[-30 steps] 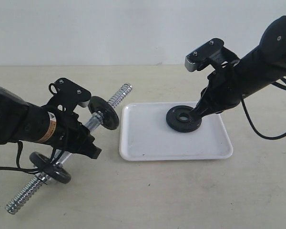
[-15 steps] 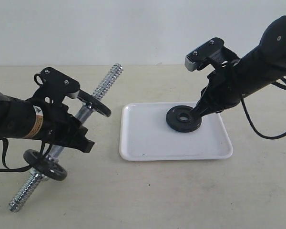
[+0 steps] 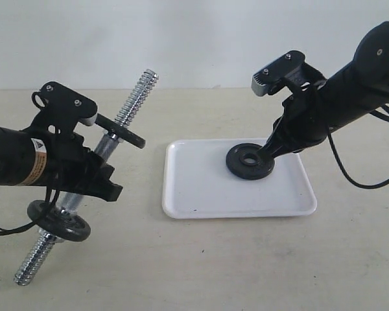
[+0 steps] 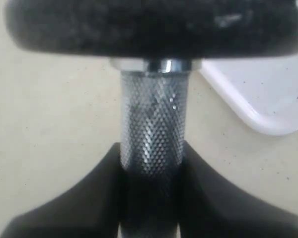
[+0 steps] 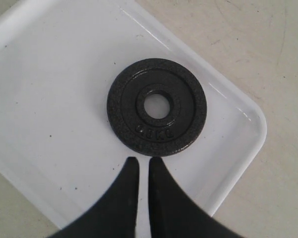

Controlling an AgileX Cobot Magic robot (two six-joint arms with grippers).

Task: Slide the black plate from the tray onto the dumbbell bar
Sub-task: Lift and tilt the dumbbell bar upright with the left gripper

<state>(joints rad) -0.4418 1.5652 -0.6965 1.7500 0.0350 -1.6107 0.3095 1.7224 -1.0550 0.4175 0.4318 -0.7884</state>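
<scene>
The black plate (image 3: 249,162) lies flat on the white tray (image 3: 201,188), toward its far right. My right gripper (image 3: 267,154) is shut and empty, its tips hovering near the plate's rim. In the right wrist view the black plate (image 5: 157,106) sits on the tray (image 5: 49,109) just beyond the gripper (image 5: 143,159). My left gripper (image 3: 91,170) is shut on the knurled middle of the dumbbell bar (image 3: 133,100), held tilted above the table left of the tray. The left wrist view shows the gripper (image 4: 151,148) clamping the bar (image 4: 151,114).
Two other black discs ride on the bar: an upper disc (image 3: 120,131), which shows large in the left wrist view (image 4: 154,25), and a lower disc (image 3: 58,223). The bar's lower threaded end (image 3: 29,265) hangs near the beige table. A tray corner (image 4: 268,99) shows beyond it.
The left arm has swung the bar leftward and steeper, its upper threaded end rising and moving away from the tray. The right arm and the plate on the tray have not moved.
</scene>
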